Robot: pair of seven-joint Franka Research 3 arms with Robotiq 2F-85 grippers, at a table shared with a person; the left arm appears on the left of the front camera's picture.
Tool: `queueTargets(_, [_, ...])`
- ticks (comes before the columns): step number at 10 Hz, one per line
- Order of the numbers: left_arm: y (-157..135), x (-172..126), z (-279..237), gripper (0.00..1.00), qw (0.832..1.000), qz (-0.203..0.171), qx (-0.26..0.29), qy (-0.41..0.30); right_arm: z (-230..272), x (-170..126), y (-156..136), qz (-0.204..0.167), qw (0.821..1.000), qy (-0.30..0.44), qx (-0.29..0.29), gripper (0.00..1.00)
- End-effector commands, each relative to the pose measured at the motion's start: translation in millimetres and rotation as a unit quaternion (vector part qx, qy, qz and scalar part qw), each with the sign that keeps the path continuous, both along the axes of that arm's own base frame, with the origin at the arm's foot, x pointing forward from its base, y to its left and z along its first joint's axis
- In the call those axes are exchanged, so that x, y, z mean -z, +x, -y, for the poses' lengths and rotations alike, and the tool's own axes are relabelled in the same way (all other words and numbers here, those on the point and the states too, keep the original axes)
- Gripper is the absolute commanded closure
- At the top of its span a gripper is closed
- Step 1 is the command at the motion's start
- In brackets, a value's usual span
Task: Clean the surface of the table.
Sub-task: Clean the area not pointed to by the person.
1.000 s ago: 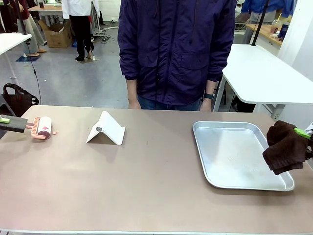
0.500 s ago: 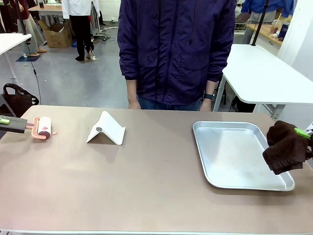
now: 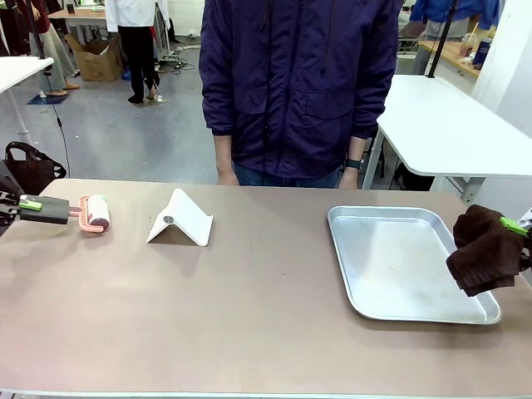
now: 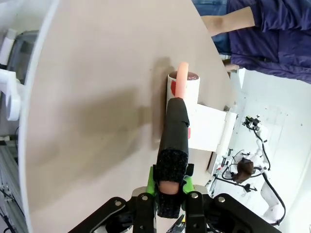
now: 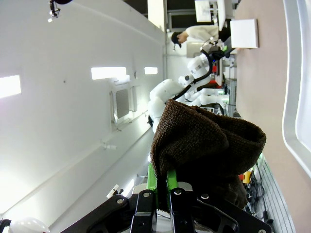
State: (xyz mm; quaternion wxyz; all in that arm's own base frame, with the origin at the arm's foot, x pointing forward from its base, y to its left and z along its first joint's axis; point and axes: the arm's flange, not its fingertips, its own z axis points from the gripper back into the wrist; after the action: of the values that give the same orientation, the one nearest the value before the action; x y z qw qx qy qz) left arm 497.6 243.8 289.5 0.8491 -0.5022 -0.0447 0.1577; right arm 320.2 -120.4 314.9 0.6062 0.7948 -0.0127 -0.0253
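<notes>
- The left tool (image 3: 32,205) is clamping the black handle of a lint roller (image 3: 94,214); its white drum is lying against the desk (image 3: 249,307) near the left end.
- The right tool (image 3: 511,226) is pinching a bunched brown cloth (image 3: 486,249) by the right rim of the metal tray (image 3: 349,218).
- The taupe desk is spanning the whole front view, with a white folded stand (image 3: 181,218) sitting on it between the roller and the tray.
- A person (image 3: 299,83) is standing at the far side.

Lint roller (image 3: 93,213) far left; white folded stand (image 3: 181,218) right of it; silver tray (image 3: 399,266) right side; brown cloth (image 3: 485,249) at its right rim.
</notes>
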Motion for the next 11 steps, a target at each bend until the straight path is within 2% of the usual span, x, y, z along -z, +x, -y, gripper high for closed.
queueTargets(1, [-3.4,13.1,17.8,0.78,0.999,-0.018,0.018,0.024,-0.7,-4.4,1.2,0.004,1.0,0.007,0.008,0.91])
queueTargets(3, [3.2,6.8,26.1,0.78,1.0,-0.003,0.015,-0.008,-0.7,-4.4,1.2,0.004,1.0,0.007,0.008,0.91])
queueTargets(5, [-7.0,-19.3,20.2,0.78,0.994,0.027,0.017,-0.102,-0.7,-4.4,1.2,0.004,1.0,0.007,0.008,0.91])
queueTargets(6, [-22.3,-41.3,12.2,0.78,0.986,0.049,0.018,-0.16,-0.7,-4.4,1.2,0.004,1.0,0.007,0.008,0.91])
queueTargets(8, [-58.4,-74.6,-5.9,0.78,0.972,0.067,0.029,-0.222,-0.7,-4.4,1.2,0.004,1.0,0.007,0.008,0.91])
queueTargets(10, [-101.3,-89.6,-25.8,0.78,0.967,0.041,0.05,-0.248,-0.7,-4.4,1.2,0.004,1.0,0.007,0.008,0.91])
queueTargets(11, [-133.6,-93.6,-37.1,0.78,0.965,0.046,0.062,-0.249,-0.7,-4.4,1.2,0.004,1.0,0.007,0.008,0.91])
